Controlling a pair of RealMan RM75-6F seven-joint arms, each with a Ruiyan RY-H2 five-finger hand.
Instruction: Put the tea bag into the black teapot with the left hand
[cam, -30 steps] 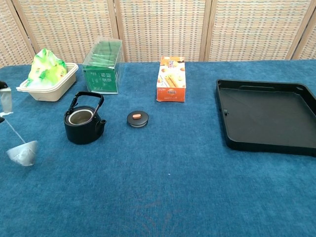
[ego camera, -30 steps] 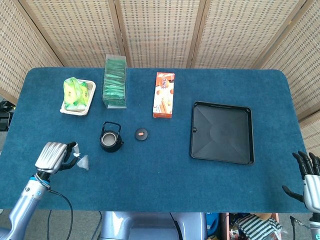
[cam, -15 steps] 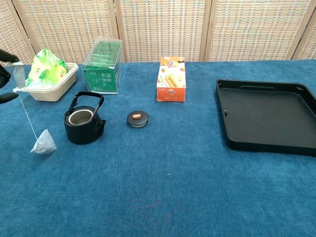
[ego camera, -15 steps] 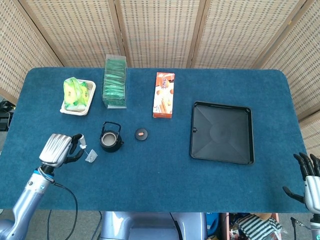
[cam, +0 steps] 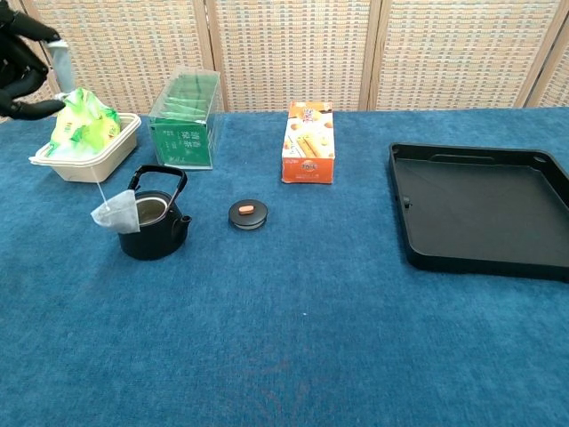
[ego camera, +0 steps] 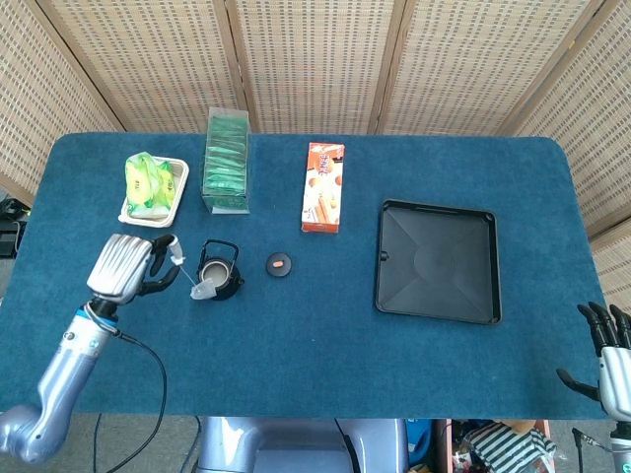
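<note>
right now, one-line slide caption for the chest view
Left robot hand dangles the tea bag by its string beside the open black teapot.

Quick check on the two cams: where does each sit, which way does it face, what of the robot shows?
Head view: high, looking steeply down on the whole blue table; shows the left robot hand and forearm, plus the right robot hand at the bottom right corner.
Chest view: low at the table's near edge, looking across toward the wicker screen; only the left robot hand shows, top left.
Shared: tea bag hanging on its string beside the black teapot, teapot lid, black tray.
</note>
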